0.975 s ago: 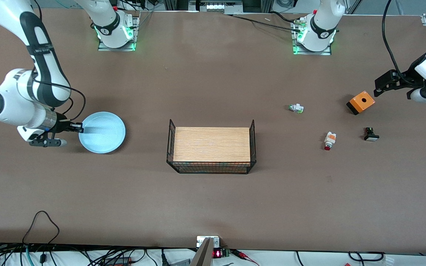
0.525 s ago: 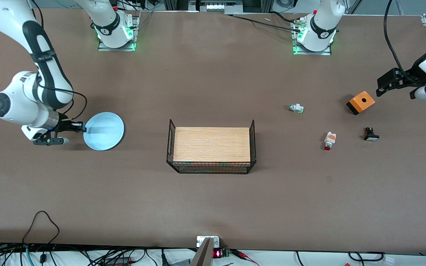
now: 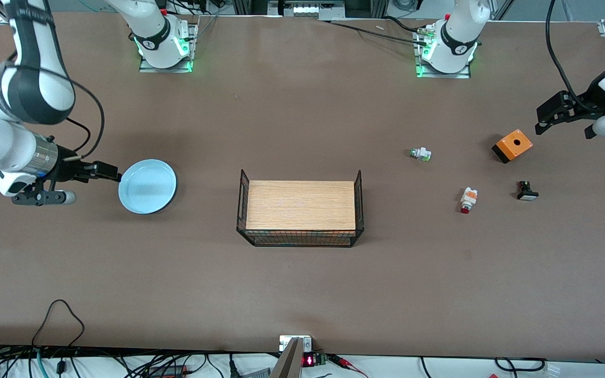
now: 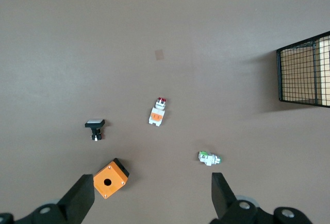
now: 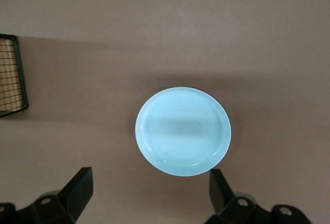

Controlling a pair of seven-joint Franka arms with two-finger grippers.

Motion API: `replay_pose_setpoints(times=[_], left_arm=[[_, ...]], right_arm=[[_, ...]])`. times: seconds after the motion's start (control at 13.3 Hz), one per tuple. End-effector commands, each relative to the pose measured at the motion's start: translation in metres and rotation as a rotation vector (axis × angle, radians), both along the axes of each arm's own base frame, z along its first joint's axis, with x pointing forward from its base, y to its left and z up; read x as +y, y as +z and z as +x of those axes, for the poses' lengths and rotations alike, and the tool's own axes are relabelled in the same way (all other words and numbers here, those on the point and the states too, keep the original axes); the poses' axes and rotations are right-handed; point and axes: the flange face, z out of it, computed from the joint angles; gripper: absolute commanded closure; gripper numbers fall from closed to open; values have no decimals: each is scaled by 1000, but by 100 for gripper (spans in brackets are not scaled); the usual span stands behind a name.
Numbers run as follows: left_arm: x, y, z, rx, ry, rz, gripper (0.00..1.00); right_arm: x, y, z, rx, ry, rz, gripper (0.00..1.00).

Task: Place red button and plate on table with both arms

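The pale blue plate point(image 3: 147, 186) lies flat on the brown table point(image 3: 302, 294) toward the right arm's end, and it also shows in the right wrist view point(image 5: 183, 131). My right gripper point(image 3: 107, 171) is open and empty over the table just beside the plate's rim, its own view point(image 5: 149, 180) showing bare table between the jaws. The red button point(image 3: 468, 199) lies on the table toward the left arm's end, and it shows in the left wrist view point(image 4: 158, 113). My left gripper point(image 3: 544, 118) is open and empty, up over the table beside an orange box point(image 3: 512, 145).
A wooden board with black mesh sides point(image 3: 301, 207) stands mid-table. Near the red button lie a white-green part point(image 3: 420, 154) and a black part with a white cap point(image 3: 527, 191). In the left wrist view point(image 4: 152, 185) the orange box point(image 4: 110, 178) sits by one finger.
My right gripper has let go of the plate's rim and drawn back toward the right arm's end; the plate now lies flat. My left gripper has shifted slightly.
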Motion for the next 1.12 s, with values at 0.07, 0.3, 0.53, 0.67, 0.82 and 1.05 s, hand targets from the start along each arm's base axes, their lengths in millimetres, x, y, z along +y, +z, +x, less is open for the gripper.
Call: replay_pose_setpoints(times=[0.07,0.3,0.53,0.67,0.82,1.05], left_arm=[[6,5,-2,43,7,8,0],[4,4,-4,57,5,10,0],[4,5,-5,57,4,8,0],[2,4,-5,63,1,9,0],[2,3,-5,64,1,9,0],[2,3,-5,64,3,9,0]], right_arm=[[8,77,1,33,53,-98,0],[-34,126,-6,28,-18,-110,0],[-47,133,-25,-5,-47,-116,0],[-46,134,-39,-36,-45,-108,0],[-44,139,-39,-41,-50,-115,0],[-41,148,-33,-56,-40,-116,0]])
